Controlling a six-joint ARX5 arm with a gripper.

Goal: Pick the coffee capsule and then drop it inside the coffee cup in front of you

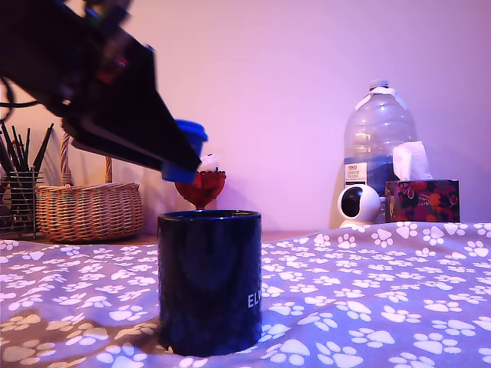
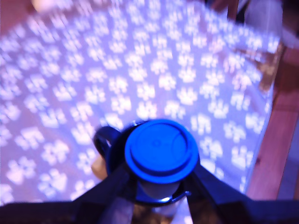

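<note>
From the exterior view's left my gripper (image 1: 182, 157) reaches in, pinching the coffee capsule (image 1: 189, 136) – held in the air just above the coffee cup (image 1: 209, 280), over its rim. I judge this the drop step – next I'd centre over the mouth and release

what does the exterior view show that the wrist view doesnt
Only the exterior view: the wicker basket, red goblet, water bottle, small white camera and tissue box behind the coffee cup. Only the wrist view: the coffee capsule's round top, hiding most of the cup's mouth. Both: the gripper clamped on the capsule above the cup, and the paw-print cloth.
</note>
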